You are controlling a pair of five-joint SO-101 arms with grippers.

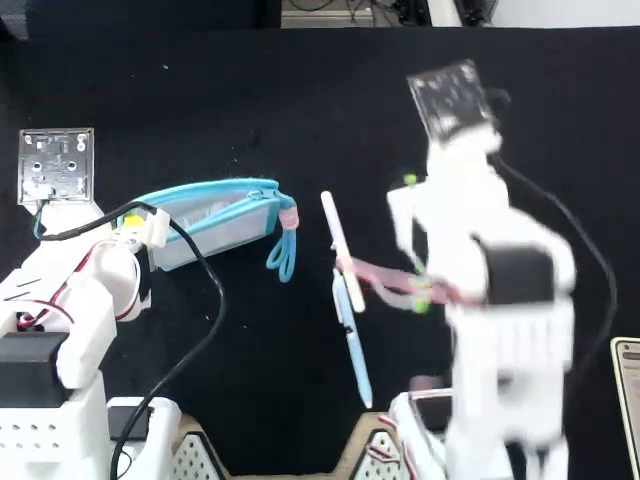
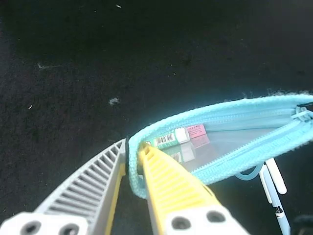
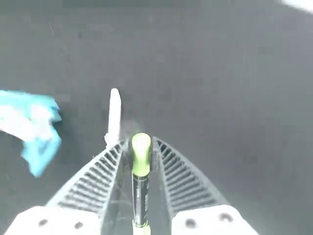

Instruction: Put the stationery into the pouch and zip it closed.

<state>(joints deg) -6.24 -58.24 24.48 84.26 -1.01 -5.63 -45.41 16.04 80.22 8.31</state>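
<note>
Soft fabric pouch (image 2: 220, 108) at nine o'clock likely sags; the left claw (image 2: 133, 155) pinches its open rim. Judged light and rigid, the green-capped pen (image 3: 141, 188) sits clamped in the right claw (image 3: 139, 146) near its cap.

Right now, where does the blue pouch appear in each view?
High view: pouch left of centre, white pen to its right.
Left wrist view: pouch's end pinched in the left claw, mouth open.
Right wrist view: pouch beyond the right claw holding a green-capped pen.
Shared landmark: the white pen, near the pouch in all three.
</note>
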